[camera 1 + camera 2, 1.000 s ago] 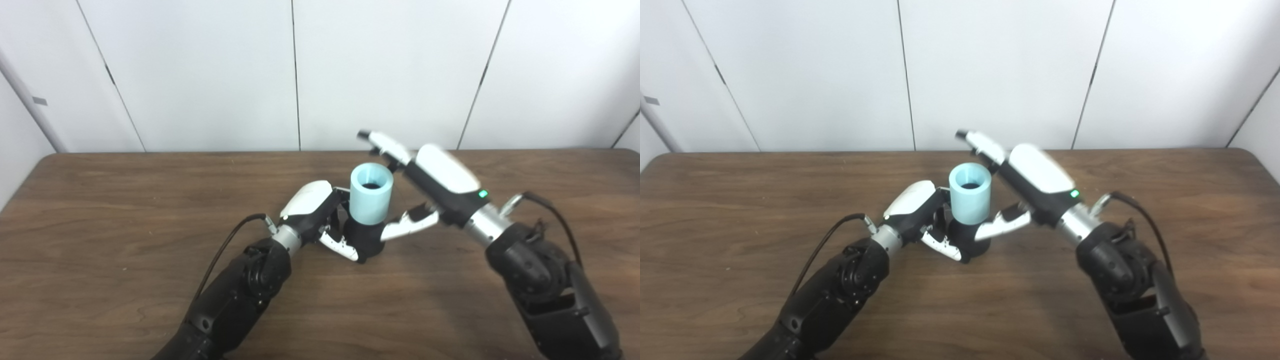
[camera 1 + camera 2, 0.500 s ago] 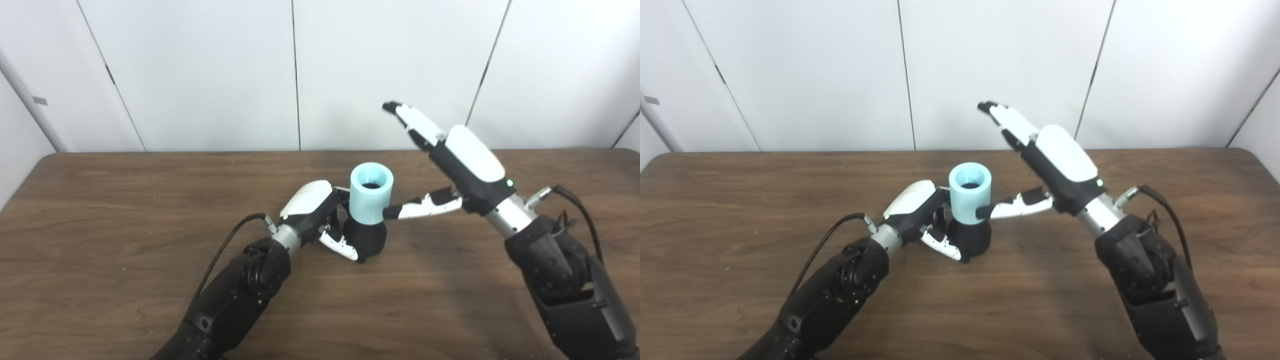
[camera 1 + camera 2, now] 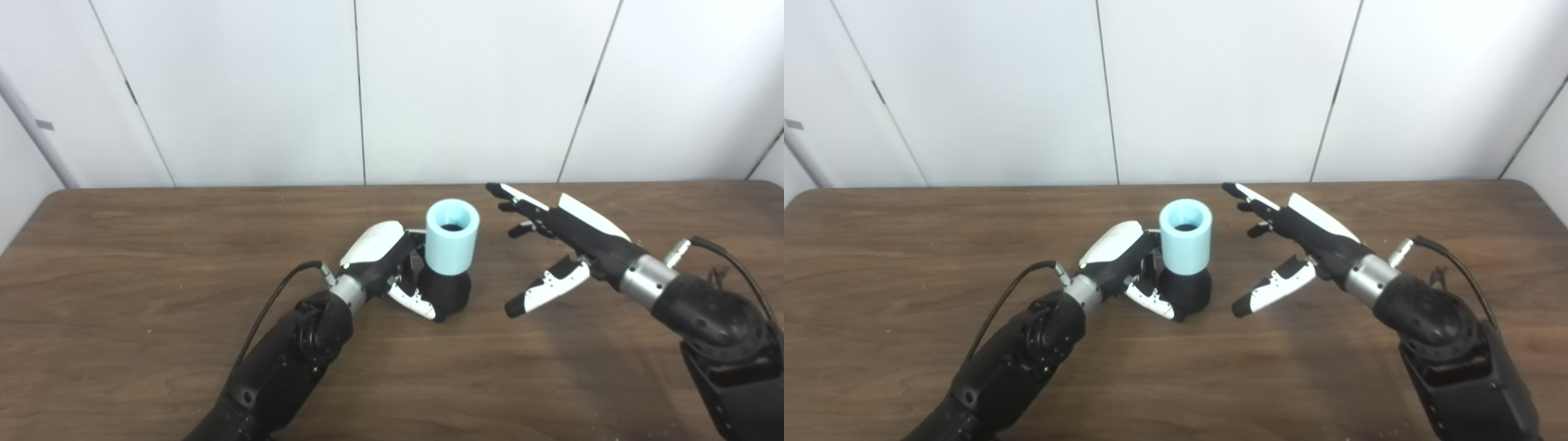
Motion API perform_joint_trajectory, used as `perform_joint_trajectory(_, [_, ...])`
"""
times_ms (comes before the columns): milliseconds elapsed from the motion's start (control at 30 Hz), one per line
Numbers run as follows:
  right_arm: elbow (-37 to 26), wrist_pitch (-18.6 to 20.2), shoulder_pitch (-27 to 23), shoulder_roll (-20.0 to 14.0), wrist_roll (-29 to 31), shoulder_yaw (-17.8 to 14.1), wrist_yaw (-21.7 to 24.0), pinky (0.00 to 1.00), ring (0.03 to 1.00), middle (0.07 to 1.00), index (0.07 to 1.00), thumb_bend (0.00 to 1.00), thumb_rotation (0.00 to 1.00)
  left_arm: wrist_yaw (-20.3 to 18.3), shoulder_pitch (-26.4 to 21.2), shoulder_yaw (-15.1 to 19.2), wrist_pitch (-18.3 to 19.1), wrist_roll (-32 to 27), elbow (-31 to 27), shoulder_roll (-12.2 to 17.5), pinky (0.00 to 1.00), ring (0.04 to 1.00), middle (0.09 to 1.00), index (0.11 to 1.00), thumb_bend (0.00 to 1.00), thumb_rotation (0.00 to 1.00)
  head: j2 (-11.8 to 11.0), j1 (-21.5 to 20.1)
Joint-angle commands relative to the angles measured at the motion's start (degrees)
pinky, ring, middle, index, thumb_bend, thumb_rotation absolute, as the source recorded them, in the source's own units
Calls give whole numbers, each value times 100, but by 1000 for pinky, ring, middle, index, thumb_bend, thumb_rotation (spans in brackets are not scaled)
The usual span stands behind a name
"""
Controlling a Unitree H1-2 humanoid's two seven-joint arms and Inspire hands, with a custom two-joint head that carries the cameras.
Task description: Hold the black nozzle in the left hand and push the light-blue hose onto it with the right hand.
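left hand (image 3: 392,266) wrapped around the black nozzle (image 3: 446,293) on the tabletop (image 3: 122,245), light-blue hose (image 3: 451,236) seated upright on top; right hand (image 3: 566,245) spread empty, just beside it.

Left arm: enters from the lower left, forearm angled up toward the centre.
Left hand (image 3: 386,260): low at the table, white back turned up, fingers and thumb curled closed around a held object.
Right arm: enters from the lower right, forearm angled up and left.
Right hand (image 3: 560,242): empty, fingers (image 3: 517,199) stretched out and apart, thumb (image 3: 545,286) pointing down-left, separate from the left hand.
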Motion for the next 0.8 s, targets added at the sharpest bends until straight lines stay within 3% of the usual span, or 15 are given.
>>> perform_joint_trajectory(0, [-188, -239, -17, 36, 133, -267, -335, 792, 962, 1000, 1000, 982, 273, -414, 331, 4, 295, -16, 62, 202, 905, 948, 963, 953, 995, 298, 15, 13])
perform_joint_trajectory(67, [-190, -333, 75, 72, 154, -356, -462, 790, 955, 1000, 1000, 992, 282, -434, 374, 96, 275, -55, -65, 232, 980, 989, 993, 991, 1000, 315, 15, 7])
perform_joint_trajectory(267, [-300, -359, 275, 176, 264, -451, -677, 786, 947, 1000, 1000, 1000, 300, -621, 488, 339, 544, 6, -681, 370, 1000, 1000, 1000, 1000, 1000, 315, -4, 12])
perform_joint_trajectory(367, [-298, -428, 421, 244, 476, -637, -829, 794, 949, 1000, 1000, 990, 295, -914, 574, 597, 951, -91, -1346, 557, 1000, 1000, 1000, 1000, 1000, 242, 6, 70])
perform_joint_trajectory(400, [-282, -484, 492, 311, 545, -712, -910, 803, 951, 1000, 1000, 962, 270, -966, 620, 740, 1092, -144, -1600, 624, 1000, 1000, 996, 998, 942, 188, 11, 85])
perform_joint_trajectory(467, [-272, -585, 611, 440, 629, -796, -1030, 802, 949, 1000, 1000, 947, 258, -1027, 718, 1002, 1279, -254, -1973, 697, 965, 967, 960, 972, 863, 134, 14, 92])
perform_joint_trajectory(500, [-277, -619, 652, 488, 649, -807, -1069, 802, 949, 1000, 1000, 935, 241, -1049, 760, 1107, 1329, -299, -2087, 705, 867, 900, 900, 920, 812, 108, 6, 89])
perform_joint_trajectory(633, [-394, -648, 823, 662, 753, -826, -1190, 795, 948, 1000, 1000, 906, 167, -1132, 1046, 1727, 1588, -919, -2480, 678, 654, 731, 753, 812, 713, 48, 2, 115])
perform_joint_trajectory(767, [-507, -563, 958, 842, 794, -926, -1369, 787, 937, 996, 1000, 876, 107, -689, 1422, 2564, 1462, -1716, -2633, 289, 545, 632, 666, 720, 668, 3, 9, 91])
